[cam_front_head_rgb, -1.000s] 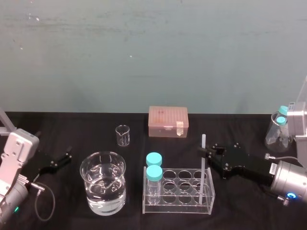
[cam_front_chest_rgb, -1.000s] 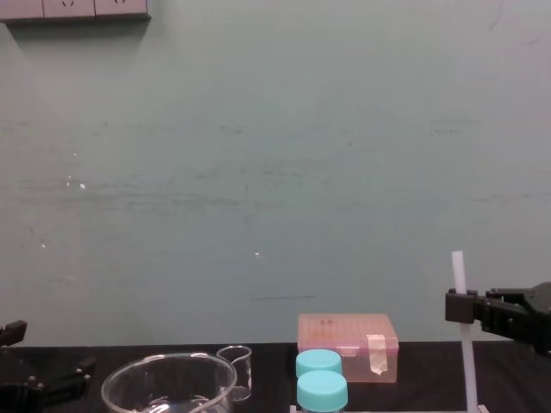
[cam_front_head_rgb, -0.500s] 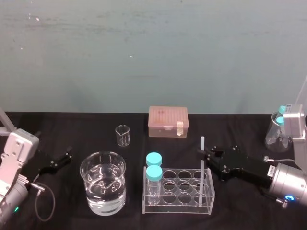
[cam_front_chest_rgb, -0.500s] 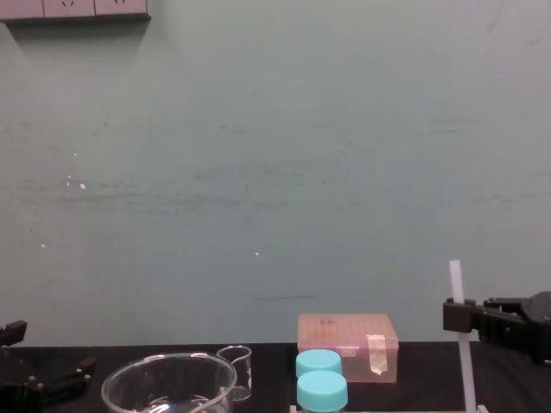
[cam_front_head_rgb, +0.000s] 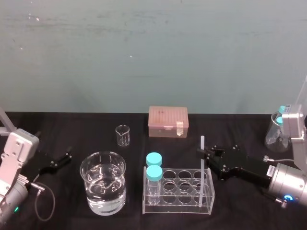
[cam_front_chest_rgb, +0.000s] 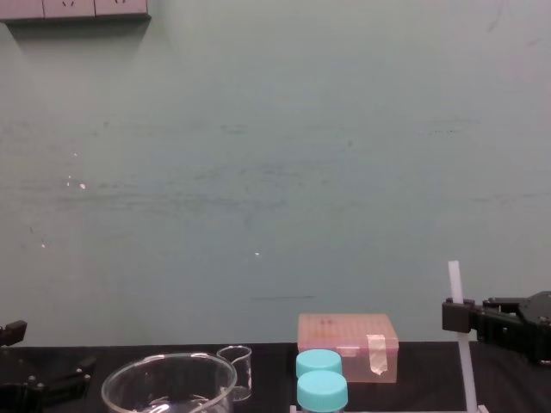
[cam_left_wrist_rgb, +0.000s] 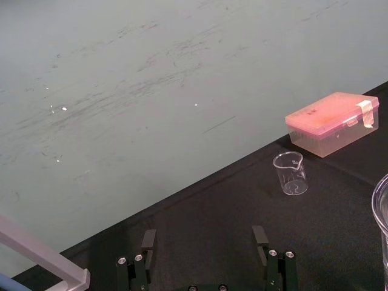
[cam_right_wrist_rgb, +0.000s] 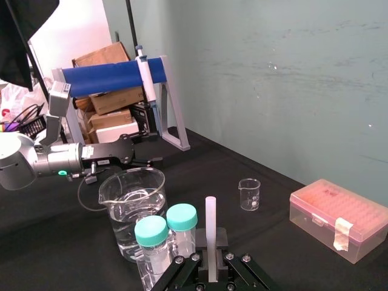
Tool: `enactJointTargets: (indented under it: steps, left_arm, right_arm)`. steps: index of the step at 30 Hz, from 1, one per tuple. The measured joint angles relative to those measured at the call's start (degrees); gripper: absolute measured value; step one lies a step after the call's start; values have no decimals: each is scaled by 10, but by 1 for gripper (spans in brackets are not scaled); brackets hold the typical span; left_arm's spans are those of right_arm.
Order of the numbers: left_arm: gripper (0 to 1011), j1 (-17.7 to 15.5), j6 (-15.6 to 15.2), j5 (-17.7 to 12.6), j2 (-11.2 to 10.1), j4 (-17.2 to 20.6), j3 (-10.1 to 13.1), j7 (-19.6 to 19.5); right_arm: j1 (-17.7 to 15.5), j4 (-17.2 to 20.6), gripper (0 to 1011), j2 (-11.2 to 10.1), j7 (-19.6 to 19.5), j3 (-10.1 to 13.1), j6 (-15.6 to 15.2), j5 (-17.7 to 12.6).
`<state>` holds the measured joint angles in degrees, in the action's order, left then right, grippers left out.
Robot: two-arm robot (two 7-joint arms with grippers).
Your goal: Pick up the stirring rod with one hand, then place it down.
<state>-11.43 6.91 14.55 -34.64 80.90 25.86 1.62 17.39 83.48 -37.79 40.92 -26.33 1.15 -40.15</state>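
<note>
- While the right gripper (cam_front_head_rgb: 203, 154) is reaching in from the right side of the desk (cam_front_head_rgb: 72, 129), its black fingers are pinching the stirring rod (cam_front_head_rgb: 201, 175) narrowly, just below the rod's top end.
- The rod is standing upright, its long axis running vertically, with the top end pointing straight up and poking out above the gripper.
- Its lower end is sitting down inside the clear rack (cam_front_head_rgb: 177, 211), in the rightmost column of compartments; which row it is in, I cannot tell.
- From the chest view, the rod (cam_front_chest_rgb: 466, 370) is rising well above the teal-capped bottles (cam_front_chest_rgb: 320, 379), and the right gripper (cam_front_chest_rgb: 459, 315) is holding it from the right.
- From the right wrist view, the rod (cam_right_wrist_rgb: 211, 236) is showing as a straight white stick clamped between the fingers of the right gripper (cam_right_wrist_rgb: 211, 267).
- Two teal-capped bottles (cam_front_head_rgb: 154, 165) are standing in the leftmost column of the same rack, well apart from the rod.
- A large beaker (cam_front_head_rgb: 102, 189) of water is sitting just left of the rack, with a small beaker (cam_front_head_rgb: 123, 135) and a pink box (cam_front_head_rgb: 168, 121) farther back.
- The left gripper (cam_front_head_rgb: 67, 155) is resting at the left edge of the desk, and its fingers (cam_left_wrist_rgb: 259, 236) are spread wide, holding nothing.
</note>
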Motion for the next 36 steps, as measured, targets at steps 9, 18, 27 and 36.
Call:
enactJointTargets:
  steps: [9,18,27,36]
  left_arm:
    - [1005,0,0,0,0,0,0,0]
    - [1005,0,0,0,0,0,0,0]
    - [1005,0,0,0,0,0,0,0]
    - [1005,0,0,0,0,0,0,0]
  right_arm:
    - [0,-1,312,0,2,0,0,-1]
    - [1,-1,590,-1,4,0,0,-2]
    - [1,-1,851,-1,4,0,0,-2]
    - [1,-1,1003,-1,4,0,0,-3]
